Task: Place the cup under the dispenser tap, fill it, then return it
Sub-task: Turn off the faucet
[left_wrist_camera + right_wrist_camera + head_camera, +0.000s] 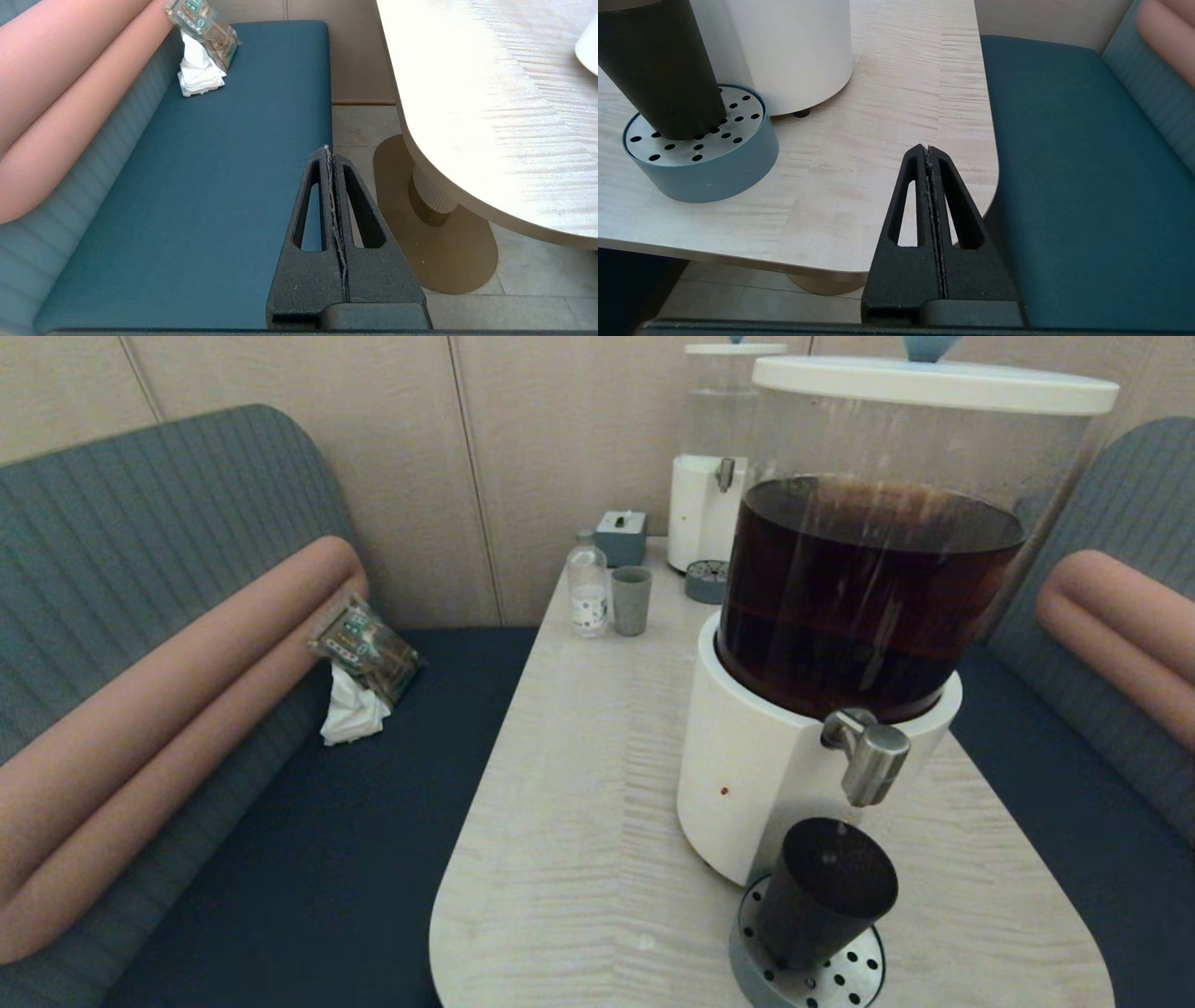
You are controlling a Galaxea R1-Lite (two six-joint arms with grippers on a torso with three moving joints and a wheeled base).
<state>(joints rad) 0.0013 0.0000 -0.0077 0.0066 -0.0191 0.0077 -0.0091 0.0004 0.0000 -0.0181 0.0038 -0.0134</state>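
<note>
The right pincer (928,148) was closed on nothing, its two fingers pressed flat together, and it hung at the near right corner of the bench (896,107), above the edge where the wood met the blue seat (1073,177). The cup (658,70) stood well apart from this pincer, further in on the bench and to its left side, with bare wood between them. The left pincer (332,150) was closed and empty as well, and it waited off the bench above the blue bench seat (210,186) on the robot's left, far from the cup. In the head view the cup (822,891) was upright on a round perforated metal drip tray (854,975) with a grey-blue wall, and it stood directly under the dispenser tap (868,756). The cup was matte black-brown, had no handle, and was wider at the rim than at the foot; I could not tell how much liquid was inside. The tap was a thick brushed-steel cylinder that came out of the white base of the dispenser (756,775), whose clear tank held dark brown liquid.
</note>
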